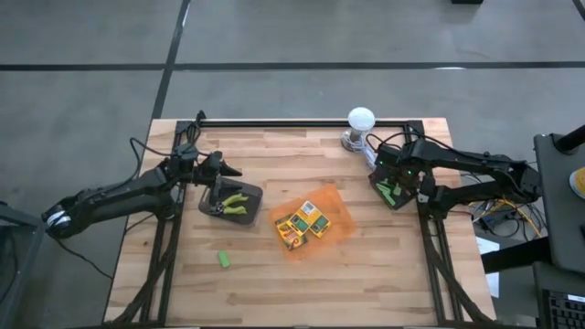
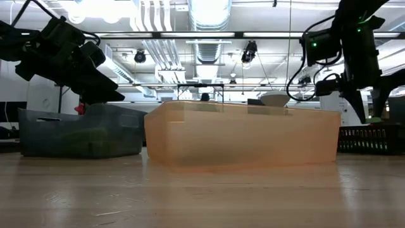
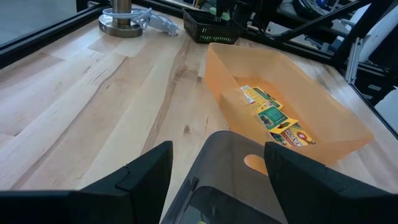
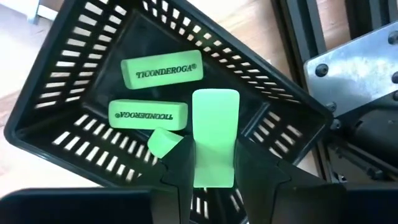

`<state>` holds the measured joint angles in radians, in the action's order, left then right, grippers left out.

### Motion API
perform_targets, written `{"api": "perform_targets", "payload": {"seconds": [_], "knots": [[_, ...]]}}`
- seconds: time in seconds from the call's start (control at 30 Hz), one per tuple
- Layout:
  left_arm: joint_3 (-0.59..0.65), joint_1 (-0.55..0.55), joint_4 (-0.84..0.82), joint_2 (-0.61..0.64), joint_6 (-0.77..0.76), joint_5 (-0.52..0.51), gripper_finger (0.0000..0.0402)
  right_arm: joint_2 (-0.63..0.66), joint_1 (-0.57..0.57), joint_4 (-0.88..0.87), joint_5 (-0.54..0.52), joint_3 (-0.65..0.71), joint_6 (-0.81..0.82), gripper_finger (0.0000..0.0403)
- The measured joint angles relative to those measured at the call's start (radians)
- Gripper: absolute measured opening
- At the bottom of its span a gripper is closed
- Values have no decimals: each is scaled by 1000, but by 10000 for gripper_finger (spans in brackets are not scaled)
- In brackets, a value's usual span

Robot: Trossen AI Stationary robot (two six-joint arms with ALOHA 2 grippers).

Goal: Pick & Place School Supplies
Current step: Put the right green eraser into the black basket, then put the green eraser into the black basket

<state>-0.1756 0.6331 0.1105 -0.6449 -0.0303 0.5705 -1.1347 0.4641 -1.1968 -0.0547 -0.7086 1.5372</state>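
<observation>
- High view: left gripper (image 1: 228, 172) hovers above the grey bin (image 1: 249, 194) holding yellow-handled pliers (image 1: 239, 198); one green eraser (image 1: 223, 260) lies on bare wood, well apart
- Low view: translucent orange tray (image 2: 240, 136) stands between both arms
- Left wrist view: fingers spread wide, empty; crayon boxes (image 3: 273, 118) in the tray
- Right wrist view: right gripper (image 4: 214, 165) over the black slotted basket (image 4: 74, 87), jaws part-open around a bright green eraser block (image 4: 215, 134) — it may tumble onto the lettered erasers (image 4: 163, 72) already inside and land askew; walls leave little room
</observation>
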Motion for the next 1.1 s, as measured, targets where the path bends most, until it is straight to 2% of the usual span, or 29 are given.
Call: {"api": "perform_targets", "payload": {"seconds": [0.3,0.43,0.63,0.7,1.1], "knots": [[0,0,0,0,0,0,259,0,0,59,3,2,-42,111],[0,0,0,0,0,0,259,0,12,80,3,2,-180,113],[0,0,0,0,0,0,259,0,19,153,9,3,-512,107],[0,0,0,0,0,0,259,0,19,165,25,6,-568,104],[0,0,0,0,0,0,259,-11,19,250,48,77,-543,87]]}}
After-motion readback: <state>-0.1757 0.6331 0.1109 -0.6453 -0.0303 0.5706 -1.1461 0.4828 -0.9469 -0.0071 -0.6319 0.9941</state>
